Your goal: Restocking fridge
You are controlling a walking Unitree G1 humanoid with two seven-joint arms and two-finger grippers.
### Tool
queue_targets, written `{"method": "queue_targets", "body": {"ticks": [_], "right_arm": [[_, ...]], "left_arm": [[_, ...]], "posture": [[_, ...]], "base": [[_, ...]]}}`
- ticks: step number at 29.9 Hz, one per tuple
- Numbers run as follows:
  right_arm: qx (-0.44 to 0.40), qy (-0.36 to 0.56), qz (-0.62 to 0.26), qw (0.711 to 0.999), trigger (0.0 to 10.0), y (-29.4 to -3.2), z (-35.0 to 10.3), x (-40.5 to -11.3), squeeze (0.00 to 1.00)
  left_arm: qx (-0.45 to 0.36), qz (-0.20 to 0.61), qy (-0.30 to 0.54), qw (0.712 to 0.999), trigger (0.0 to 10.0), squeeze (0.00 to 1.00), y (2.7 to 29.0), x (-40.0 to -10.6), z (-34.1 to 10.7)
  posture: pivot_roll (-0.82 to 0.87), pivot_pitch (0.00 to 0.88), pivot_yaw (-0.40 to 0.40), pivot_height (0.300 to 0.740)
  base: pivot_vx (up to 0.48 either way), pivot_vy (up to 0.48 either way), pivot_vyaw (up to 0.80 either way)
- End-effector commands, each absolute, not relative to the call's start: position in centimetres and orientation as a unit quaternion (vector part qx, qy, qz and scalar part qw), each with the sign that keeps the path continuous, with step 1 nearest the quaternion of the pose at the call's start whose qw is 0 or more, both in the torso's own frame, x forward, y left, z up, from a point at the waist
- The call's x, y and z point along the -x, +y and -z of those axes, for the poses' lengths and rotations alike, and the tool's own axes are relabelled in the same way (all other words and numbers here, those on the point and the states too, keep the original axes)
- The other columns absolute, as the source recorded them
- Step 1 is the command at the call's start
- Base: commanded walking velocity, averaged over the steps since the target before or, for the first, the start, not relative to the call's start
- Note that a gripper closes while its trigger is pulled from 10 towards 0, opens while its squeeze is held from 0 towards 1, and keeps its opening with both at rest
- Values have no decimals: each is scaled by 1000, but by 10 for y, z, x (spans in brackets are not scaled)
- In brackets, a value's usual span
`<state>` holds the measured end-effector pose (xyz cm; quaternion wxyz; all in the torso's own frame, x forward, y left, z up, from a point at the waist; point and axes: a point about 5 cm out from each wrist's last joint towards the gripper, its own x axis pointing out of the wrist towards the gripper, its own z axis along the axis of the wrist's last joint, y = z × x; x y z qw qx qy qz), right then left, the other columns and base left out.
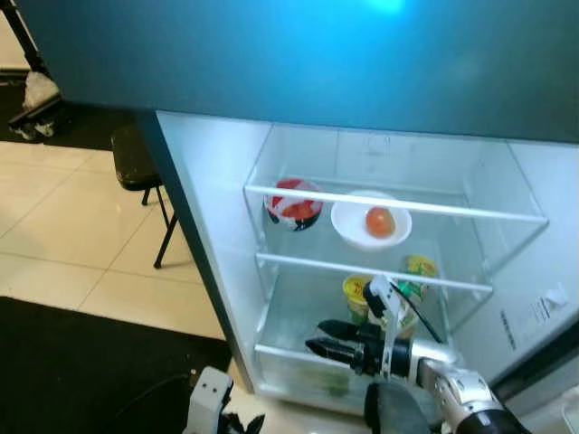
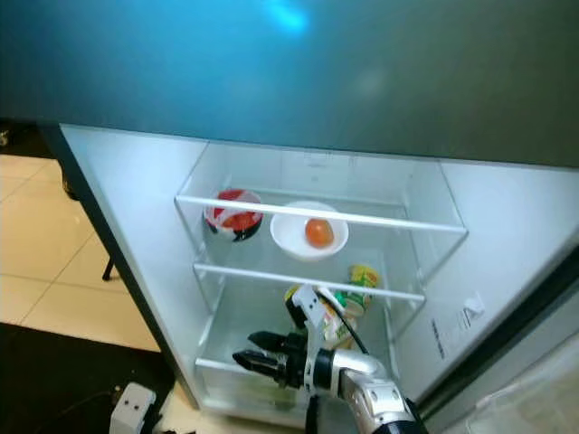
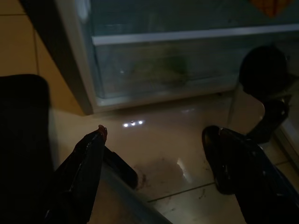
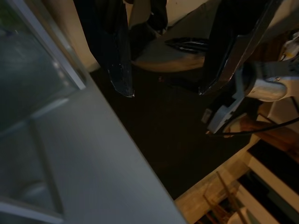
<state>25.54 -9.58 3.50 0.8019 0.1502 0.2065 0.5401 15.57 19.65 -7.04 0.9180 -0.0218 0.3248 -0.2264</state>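
The fridge [image 1: 217, 226] stands open, its teal door panel above and its white interior lit. The landmark here is the white bowl [image 1: 362, 226] on the upper glass shelf [image 1: 389, 203]. In this bowl lies 1 orange-red round fruit [image 1: 380, 221]. Just beside the bowl, on the side away from the fridge's hinge wall, sits a red and white bowl [image 1: 294, 203] on the same shelf. Below the white bowl, on the lower shelf [image 1: 298, 312], stand 2 yellow-green cups [image 1: 356, 294], one nearer the front and one [image 1: 420, 267] further back.

The right claw [image 1: 333, 342] is held below the white bowl, at the front edge of the lower shelf, its 2 black fingers pointing across the fridge opening away from the hinge wall. The fingers are parted and hold nothing; the right wrist view shows dark floor between them. The nearer yellow-green cup is just behind the claw's wrist, close to it but not between the fingers. The crisper drawer [image 3: 159, 70] lies beneath the lower shelf, with something green dimly seen inside.

The left claw [image 3: 154, 154] hangs low over the tiled floor [image 3: 163, 140] before the drawer, its fingers spread wide with nothing between them. A black chair [image 1: 136, 163] stands on the tiles well apart from the white bowl, beyond the fridge's wall opposite the hinge.
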Motion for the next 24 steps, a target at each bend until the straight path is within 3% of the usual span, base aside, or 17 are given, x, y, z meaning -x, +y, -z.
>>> {"method": "queue_targets", "body": {"ticks": [1, 24], "right_arm": [[-159, 208, -547, 795, 10000, -96, -33, -252, 0], [-157, 276, -479, 818, 10000, -123, 1, -245, 0]], "left_arm": [[19, 217, 340, 915, 10000, 0, 198, -152, 74], [9, 205, 374, 904, 10000, 0, 193, -143, 82]], "posture": [[-65, 0, -30, 603], [-69, 0, -27, 618]], "base": [[0, 0, 0], [-53, 0, 0]]}}
